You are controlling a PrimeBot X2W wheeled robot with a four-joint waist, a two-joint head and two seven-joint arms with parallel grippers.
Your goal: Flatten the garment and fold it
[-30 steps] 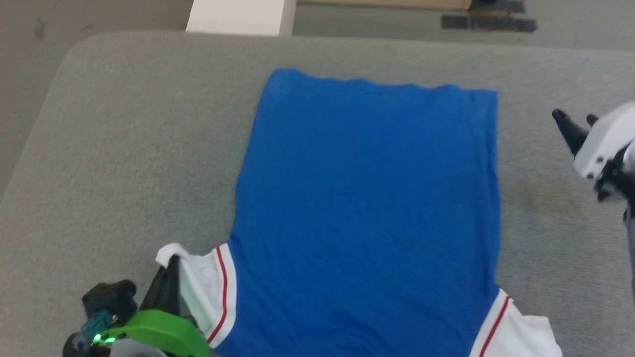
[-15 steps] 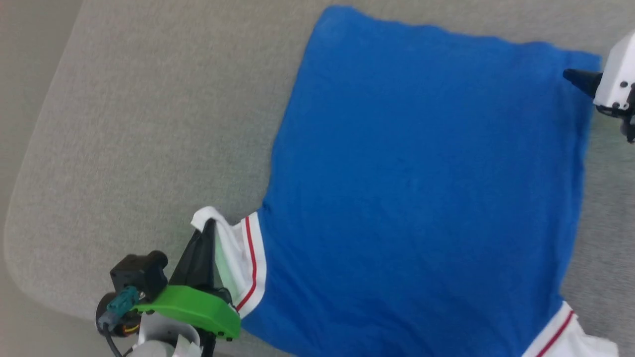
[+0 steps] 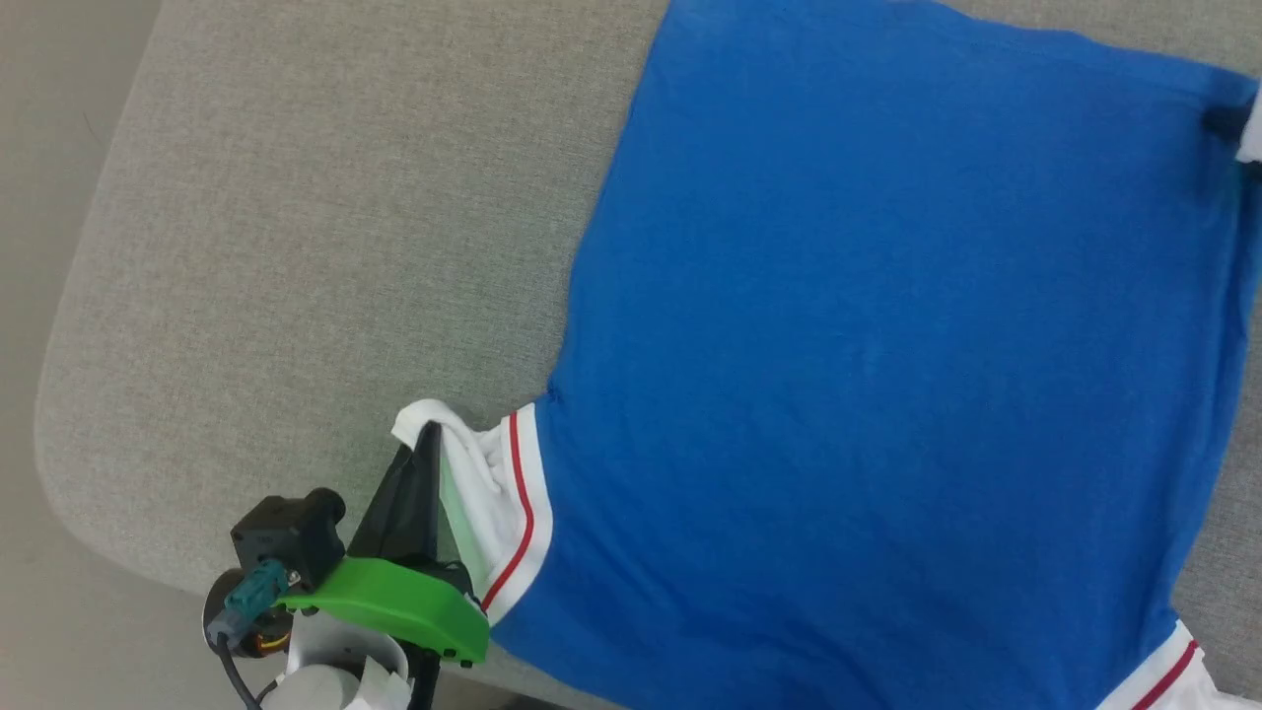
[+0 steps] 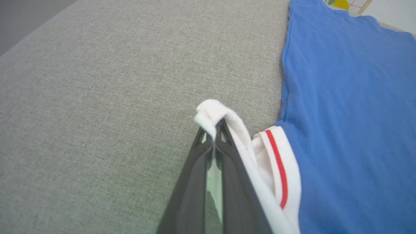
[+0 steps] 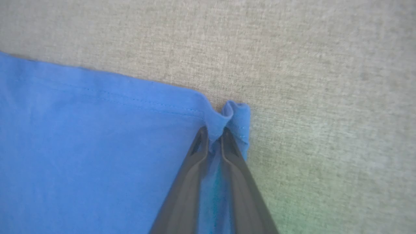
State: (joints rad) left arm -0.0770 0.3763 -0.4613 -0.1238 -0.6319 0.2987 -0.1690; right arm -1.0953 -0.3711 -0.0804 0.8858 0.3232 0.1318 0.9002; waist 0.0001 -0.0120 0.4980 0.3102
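- At the far left of the head view, a strip of pale floor (image 3: pixel 39 247) runs beside a grey, woven-cloth table (image 3: pixel 296 227) with a rounded near-left corner.
- At the near left, the left gripper (image 3: pixel 431 439) rises from a bright green wrist cover (image 3: pixel 394 603), with a small black camera block (image 3: pixel 286 528) just to its left.
- Its two dark fingers point away from the robot and are pinched together on the bunched tip of a white sleeve (image 3: pixel 473 463). The left wrist view shows the left gripper (image 4: pixel 213 126) with a puff of that white sleeve (image 4: pixel 211 112) poking out past the fingertips, lifted a little above the grey table (image 4: pixel 97 113).
- Just right of the pinch, a red stripe (image 3: pixel 523 513) on white trim marks where the sleeve joins the body.
- The garment (image 3: pixel 887 375) lies spread on the right half of the table, plain royal-blue side up and mostly flat, sleeves towards the robot and hem away from it. In the left wrist view the garment (image 4: pixel 351 113) lies to the right of the fingers.
- At the near right, the tip of the second sleeve (image 3: pixel 1168 680) shows white with a red stripe.
- At the far right, the right gripper (image 3: pixel 1227 120) meets the garment's far-right hem corner.
- The right wrist view shows the right gripper (image 5: pixel 213 135) clamped on that corner of the garment (image 5: pixel 97 146). A small curl of blue hem stands just beyond the fingertips, with bare table (image 5: pixel 325 81) beyond it.
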